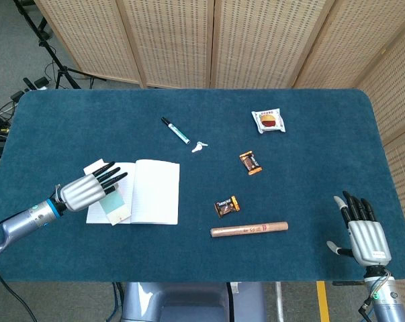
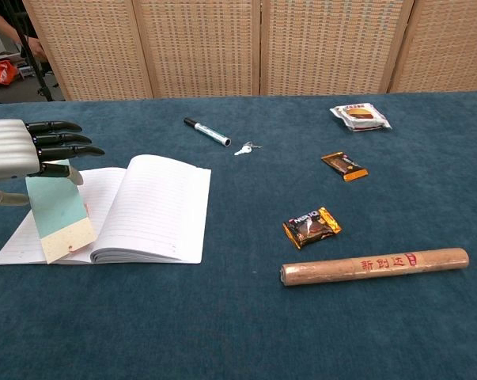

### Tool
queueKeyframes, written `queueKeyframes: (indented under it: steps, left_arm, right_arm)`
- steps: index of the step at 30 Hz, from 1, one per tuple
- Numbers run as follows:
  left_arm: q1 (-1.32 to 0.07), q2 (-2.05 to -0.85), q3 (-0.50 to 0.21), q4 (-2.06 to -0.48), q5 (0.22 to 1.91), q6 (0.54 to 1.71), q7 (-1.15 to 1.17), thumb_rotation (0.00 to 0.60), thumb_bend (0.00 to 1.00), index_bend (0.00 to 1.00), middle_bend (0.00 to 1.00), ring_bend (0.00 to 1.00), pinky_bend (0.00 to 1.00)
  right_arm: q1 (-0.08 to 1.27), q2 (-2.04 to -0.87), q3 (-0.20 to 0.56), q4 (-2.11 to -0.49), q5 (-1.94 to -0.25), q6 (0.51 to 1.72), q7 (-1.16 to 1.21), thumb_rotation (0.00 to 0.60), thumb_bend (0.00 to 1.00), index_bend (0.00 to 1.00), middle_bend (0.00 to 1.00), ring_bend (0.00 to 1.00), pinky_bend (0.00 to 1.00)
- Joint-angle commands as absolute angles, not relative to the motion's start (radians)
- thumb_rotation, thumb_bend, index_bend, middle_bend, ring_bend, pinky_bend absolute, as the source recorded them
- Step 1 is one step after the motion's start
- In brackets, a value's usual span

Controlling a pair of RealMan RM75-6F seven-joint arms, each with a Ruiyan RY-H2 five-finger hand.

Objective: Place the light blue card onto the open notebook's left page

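Under left hand (image 2: 17, 150) fingers, light blue card (image 2: 58, 210) (tilted), over notebook (image 2: 143, 210) left page

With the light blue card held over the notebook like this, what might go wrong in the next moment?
1. The left hand pinches the middle of the light blue card, which hangs tilted with its lower end near the front edge of the open white lined notebook's left page. Released like this, it may tip forward onto the dark blue table cloth.
2. Pressing down might drag the notebook.
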State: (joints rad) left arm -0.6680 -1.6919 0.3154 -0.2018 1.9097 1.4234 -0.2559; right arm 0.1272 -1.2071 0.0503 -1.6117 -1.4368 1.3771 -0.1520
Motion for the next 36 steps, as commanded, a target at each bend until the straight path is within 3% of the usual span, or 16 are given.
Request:
queueKeyframes:
  steps: [1, 9, 17, 23, 29, 36]
  left_arm:
    - [-0.670, -1.697, 0.317, -0.201, 1.910, 1.421, -0.258, 0.600, 0.25, 0.31, 0.00, 0.00, 0.00]
    - [-0.673, -1.707, 0.312, -0.194, 1.899, 1.398, -0.238, 0.600, 0.22, 0.26, 0.00, 0.00, 0.00]
    - [-0.664, -1.714, 0.264, -0.200, 1.843, 1.363, -0.202, 0.600, 0.22, 0.24, 0.00, 0.00, 0.00]
    - [-0.640, -1.688, 0.205, -0.314, 1.767, 1.324, -0.340, 0.600, 0.24, 0.16, 0.00, 0.00, 0.00]
    - [-0.629, -1.563, 0.163, -0.580, 1.698, 1.258, -0.417, 0.600, 0.24, 0.08, 0.00, 0.00, 0.00]
    - [-0.638, -1.305, 0.139, -1.078, 1.585, 1.082, -0.320, 0.600, 0.24, 0.00, 0.00, 0.00, 0.00]
  right_arm:
    - [0.127, -1.208, 0.051, -1.611, -1.435, 1.376, -0.153, 0.600, 0.16, 0.00, 0.00, 0.00, 0.00]
    - [0.127, -1.208, 0.052, -1.609, -1.436, 1.379, -0.149, 0.600, 0.16, 0.00, 0.00, 0.00, 0.00]
    - [0.126, -1.208, 0.051, -1.607, -1.442, 1.384, -0.146, 0.600, 0.16, 0.00, 0.00, 0.00, 0.00]
    - [0.128, -1.209, 0.049, -1.607, -1.442, 1.379, -0.149, 0.600, 0.16, 0.00, 0.00, 0.00, 0.00]
    - [0.129, -1.209, 0.046, -1.610, -1.448, 1.378, -0.151, 0.600, 0.16, 0.00, 0.00, 0.00, 0.00]
    - [0.125, -1.203, 0.043, -1.614, -1.460, 1.389, -0.138, 0.600, 0.16, 0.00, 0.00, 0.00, 0.00]
